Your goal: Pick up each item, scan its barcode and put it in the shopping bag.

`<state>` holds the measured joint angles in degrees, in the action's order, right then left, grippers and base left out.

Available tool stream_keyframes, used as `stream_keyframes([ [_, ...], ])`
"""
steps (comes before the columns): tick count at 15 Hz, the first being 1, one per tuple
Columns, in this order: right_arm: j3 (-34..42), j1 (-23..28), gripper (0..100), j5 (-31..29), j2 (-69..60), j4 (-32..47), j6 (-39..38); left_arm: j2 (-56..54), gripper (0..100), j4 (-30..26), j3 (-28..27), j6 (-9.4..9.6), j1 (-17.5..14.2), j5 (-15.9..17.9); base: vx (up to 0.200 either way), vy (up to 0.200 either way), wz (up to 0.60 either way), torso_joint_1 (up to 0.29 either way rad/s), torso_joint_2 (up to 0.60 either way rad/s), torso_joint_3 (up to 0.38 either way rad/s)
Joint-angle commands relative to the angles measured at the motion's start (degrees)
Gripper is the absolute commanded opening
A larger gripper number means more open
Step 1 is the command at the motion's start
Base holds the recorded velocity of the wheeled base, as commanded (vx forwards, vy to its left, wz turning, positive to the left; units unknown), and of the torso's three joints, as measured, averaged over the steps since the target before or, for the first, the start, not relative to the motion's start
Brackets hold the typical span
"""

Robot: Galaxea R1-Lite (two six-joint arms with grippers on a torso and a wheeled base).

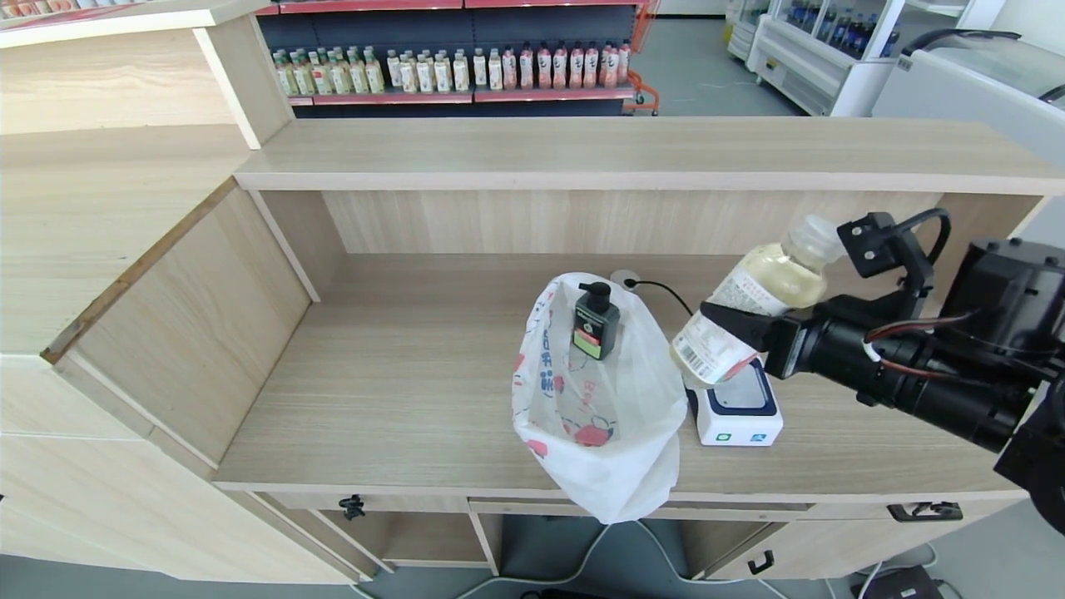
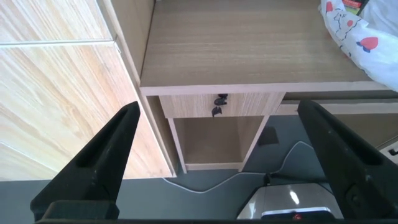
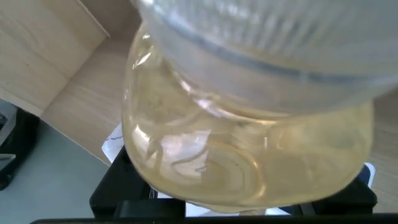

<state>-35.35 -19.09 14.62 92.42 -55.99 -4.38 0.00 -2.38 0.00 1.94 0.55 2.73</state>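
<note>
Right claw (image 1: 736,323) pinching a drink bottle (image 1: 753,304) just right of the shopping bag (image 1: 641,399).
Head view: the bottle's long axis tilts, base nearest the bag, cap pointing up and away from it. Left wrist view: left claw (image 2: 219,112) spread, farther from the bag. Right wrist view: the bottle sits clamped close.

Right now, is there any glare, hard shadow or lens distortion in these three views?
Head view: even lighting, soft shadows, the wide lens splaying the side walls of the counter outward. Right wrist view: bright reflections on the clear bottle, held close to the camera by the right gripper. Left wrist view: even light, no glare, the open left gripper dark against the pale counter.
</note>
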Motion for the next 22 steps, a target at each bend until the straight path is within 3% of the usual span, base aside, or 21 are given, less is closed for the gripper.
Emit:
stream_keyframes([
  [1,3.4,-0.9,0,0.9,3.7,-4.0,1.1,0.0,100,0.0,0.0,0.00,0.0,0.0,0.000,0.000,0.00,0.000,0.00,0.000],
  [4,7.9,-2.6,0,1.6,9.2,-15.1,3.3,0.0,100,0.0,0.0,0.00,0.0,0.0,0.000,0.000,0.00,0.000,0.00,0.000],
  [8,8.4,-3.0,0,1.9,19.8,-30.7,5.8,0.1,100,0.0,0.0,0.00,0.0,0.0,0.000,0.000,0.00,0.000,0.00,0.000],
  [19,3.8,-3.0,0,7.3,32.7,-34.0,11.5,0.0,100,0.0,0.0,0.00,0.0,0.0,0.000,0.000,0.00,0.000,0.00,0.000],
  [22,-3.0,-3.1,0,7.6,36.6,-34.0,12.6,0.0,100,0.0,0.0,0.00,0.0,0.0,0.000,0.000,0.00,0.000,0.00,0.000],
])
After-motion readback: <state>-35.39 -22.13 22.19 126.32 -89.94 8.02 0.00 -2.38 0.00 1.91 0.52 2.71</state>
